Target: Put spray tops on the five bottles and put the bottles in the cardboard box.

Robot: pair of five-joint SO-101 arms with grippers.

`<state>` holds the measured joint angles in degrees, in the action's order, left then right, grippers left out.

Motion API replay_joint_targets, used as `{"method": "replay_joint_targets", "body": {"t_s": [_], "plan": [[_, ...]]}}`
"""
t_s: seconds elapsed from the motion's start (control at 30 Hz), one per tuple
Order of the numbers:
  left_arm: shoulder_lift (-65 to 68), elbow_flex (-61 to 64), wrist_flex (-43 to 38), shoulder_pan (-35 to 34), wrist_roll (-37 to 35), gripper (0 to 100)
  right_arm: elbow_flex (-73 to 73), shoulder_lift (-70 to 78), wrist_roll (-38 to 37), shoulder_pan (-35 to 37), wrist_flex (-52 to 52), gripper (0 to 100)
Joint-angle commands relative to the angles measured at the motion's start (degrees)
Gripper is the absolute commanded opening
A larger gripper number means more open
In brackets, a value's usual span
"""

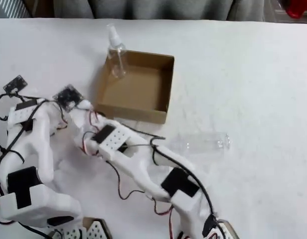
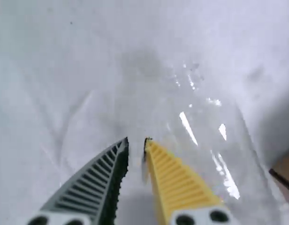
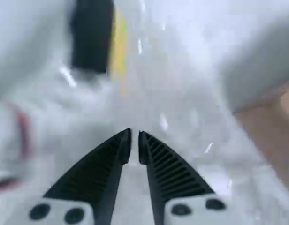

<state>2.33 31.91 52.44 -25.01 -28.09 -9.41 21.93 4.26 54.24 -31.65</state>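
Table: a white cloth (image 1: pixel 253 74) covers all of it.
Cardboard box: the cardboard box (image 1: pixel 143 107) sits with its top open, near the middle of the table and toward the far side.
Standing bottle: a bottle with a spray top (image 1: pixel 116 55) stands up straight at the far left corner of the box. I cannot tell if it is inside the box or just behind it.
Lying bottle: a clear bottle (image 1: pixel 203 143) lies on its side on the cloth. It is in front of the box and apart from it, to the right of the arms. Its wide base points to the right.
Arms: the two white arms (image 1: pixel 143 159) are side by side. Their front ends are close together, just by the near left corner of the box.
Left gripper: the left gripper (image 2: pixel 136 142) has one grey finger and one yellow finger. The tips are almost together, with only a thin gap. It points down at the cloth. A second clear bottle (image 2: pixel 205 140) lies just beside the yellow finger. I cannot tell if they touch.
Right gripper: the right gripper (image 3: pixel 134 135) has two black fingers. Their tips are almost together too. The brown box is off to one side of it.
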Motion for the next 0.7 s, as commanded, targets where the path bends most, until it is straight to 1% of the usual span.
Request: {"method": "replay_joint_targets", "body": {"t_s": [0.0,0.1,0.37,0.6,0.67], "plan": [[-0.3,-1.3,-1.4,0.7,-0.8,7,1.5,-3.2,0.4,1.5,-2.0,1.5],[-0.3,-1.3,-1.4,0.7,-0.8,7,1.5,-3.3,0.4,3.2,-3.5,1.5],[-0.3,-1.3,-1.4,0.3,-0.8,7,1.5,-4.8,0.4,2.9,-4.3,1.5],[-0.3,-1.3,-1.3,-1.2,-0.7,7,1.3,-12.1,0.4,1.0,-10.1,1.5],[-0.4,-1.3,-1.3,-1.4,-0.6,7,-0.2,-14.0,0.2,0.0,-9.7,1.5]]}}
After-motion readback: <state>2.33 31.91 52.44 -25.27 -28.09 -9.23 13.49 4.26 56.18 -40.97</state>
